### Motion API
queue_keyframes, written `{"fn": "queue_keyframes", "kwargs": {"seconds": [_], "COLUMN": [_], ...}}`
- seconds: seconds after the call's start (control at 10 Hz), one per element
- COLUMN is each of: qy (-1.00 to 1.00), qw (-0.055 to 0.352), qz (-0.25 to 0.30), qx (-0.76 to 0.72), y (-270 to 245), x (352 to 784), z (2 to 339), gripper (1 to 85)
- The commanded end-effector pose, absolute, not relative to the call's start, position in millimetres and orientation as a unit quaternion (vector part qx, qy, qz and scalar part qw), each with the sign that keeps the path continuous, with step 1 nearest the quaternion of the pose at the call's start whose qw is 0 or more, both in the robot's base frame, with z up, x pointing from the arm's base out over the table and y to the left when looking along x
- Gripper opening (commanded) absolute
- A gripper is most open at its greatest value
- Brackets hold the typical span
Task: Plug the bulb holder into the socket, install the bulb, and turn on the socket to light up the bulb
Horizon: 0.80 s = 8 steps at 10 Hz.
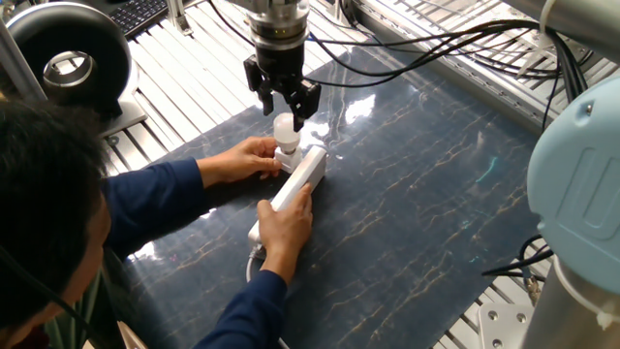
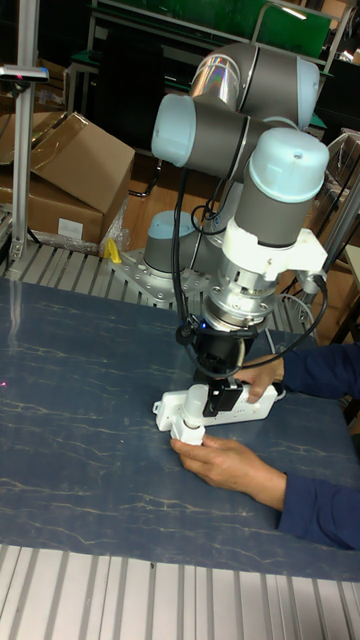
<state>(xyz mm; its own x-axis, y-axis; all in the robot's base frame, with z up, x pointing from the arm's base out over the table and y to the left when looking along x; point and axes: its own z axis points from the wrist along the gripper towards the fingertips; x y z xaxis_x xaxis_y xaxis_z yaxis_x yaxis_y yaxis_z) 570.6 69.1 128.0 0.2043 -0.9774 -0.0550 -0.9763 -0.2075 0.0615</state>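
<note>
Not much lettering on show here: the only mark is a large raised "U", embossed on the pale blue joint cap (image 1: 581, 194) of the arm at the right edge of the fixed view, and it is cut off by the frame. Nothing readable on the socket (image 1: 296, 180) or the cardboard boxes (image 2: 70, 170).

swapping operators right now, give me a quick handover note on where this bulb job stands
Gripper: fingers open just above the bulb, still coming down to it.
Socket: lying on the dark mat, steadied by a person's two hands.
Bulb: upright at the far end of the socket; bulb holder visible beneath it.
Done: bulb looks placed on the socket end.
Left: lower the open fingers around the bulb, grip it, confirm it is fully seated, release, switch the socket on. Bulb does not appear lit.
</note>
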Motion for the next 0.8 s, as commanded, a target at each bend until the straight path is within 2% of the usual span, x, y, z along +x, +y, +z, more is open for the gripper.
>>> {"fn": "queue_keyframes", "kwargs": {"seconds": [0.0, 0.7], "qy": [-0.63, -0.632], "qw": [0.0, -0.005], "qz": [-0.04, -0.033], "qx": [0.776, 0.774], "y": [70.2, 72.3], "x": [571.6, 573.0], "z": [120.9, 105.4], "gripper": [61.7, 59.3]}}
